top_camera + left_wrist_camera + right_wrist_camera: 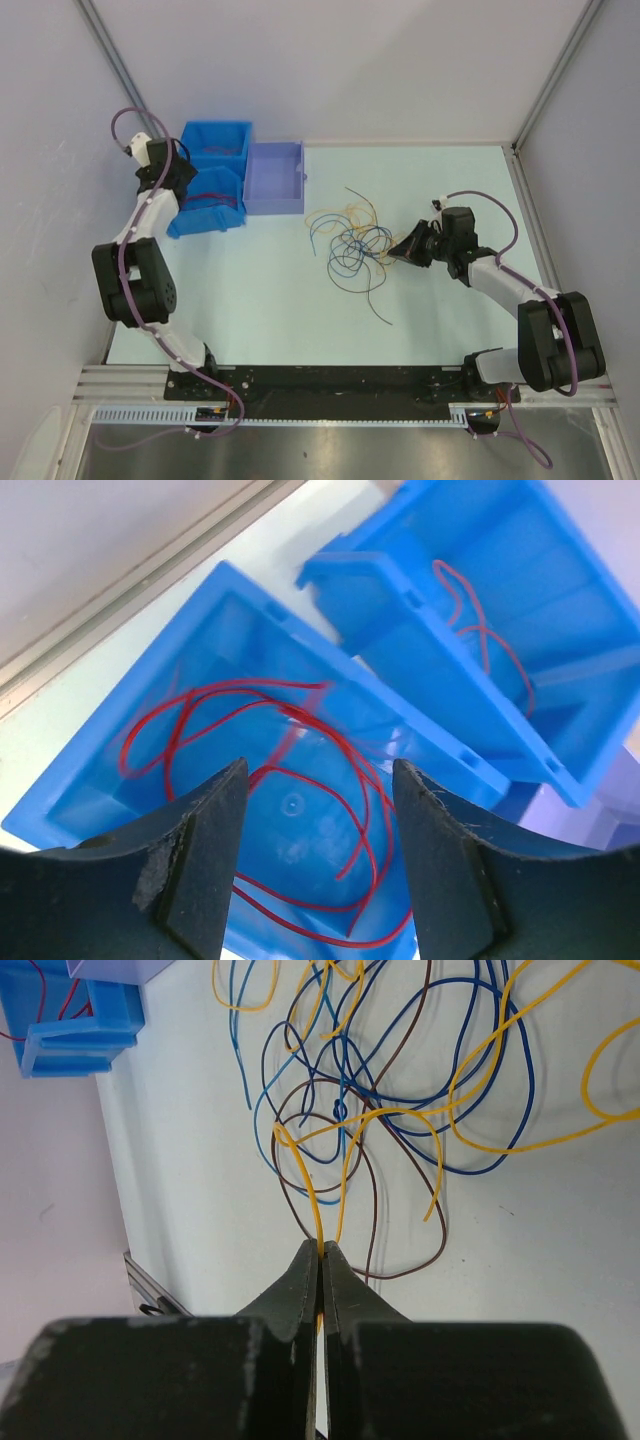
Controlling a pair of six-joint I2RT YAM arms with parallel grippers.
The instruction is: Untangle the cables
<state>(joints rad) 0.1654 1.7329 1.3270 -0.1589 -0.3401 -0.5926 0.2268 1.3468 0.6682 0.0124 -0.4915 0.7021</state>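
Pale bench [250, 310] carried tangled cables [352, 245], right end effector [321, 1252] at three o'clock pinching a yellow cable [309, 1192], left end effector [318, 772] at ten o'clock spread above a bin [150, 640] of red cables [240, 688].

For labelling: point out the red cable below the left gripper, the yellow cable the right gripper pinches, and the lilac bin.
red cable [240, 685]: left wrist view, top arc of its loop.
yellow cable [312, 1205]: right wrist view, its lowest visible stretch.
lilac bin [273, 205]: top view, its lower wall.

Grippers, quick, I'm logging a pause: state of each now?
Left gripper: open, holding nothing, over the blue bin.
Right gripper: shut on a yellow cable.
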